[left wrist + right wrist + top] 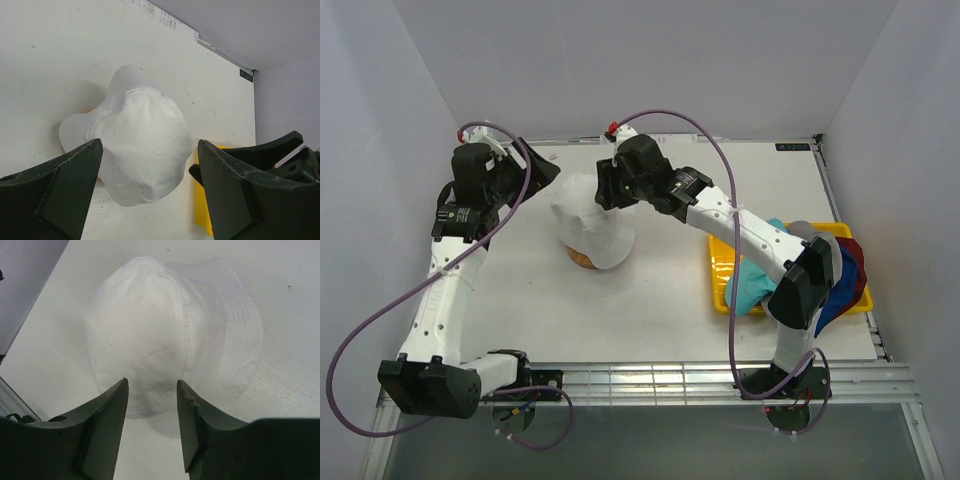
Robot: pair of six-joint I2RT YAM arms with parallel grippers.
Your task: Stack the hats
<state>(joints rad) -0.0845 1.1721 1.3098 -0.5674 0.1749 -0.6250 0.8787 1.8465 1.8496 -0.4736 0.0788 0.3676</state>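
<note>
My left gripper [149, 144] gapes wide beside the white hat [592, 232]. My right gripper [152, 382] hangs over its crown, jaws parted. Neither of the 2 holds anything.

A yellow plastic tray [719, 272] sits on the white counter [660, 310]. Left of the tray and well apart from it, a wood-coloured stand [581, 259] shows only a sliver. A small dark label [794, 147] lies beyond the tray at the counter's far edge.
</note>
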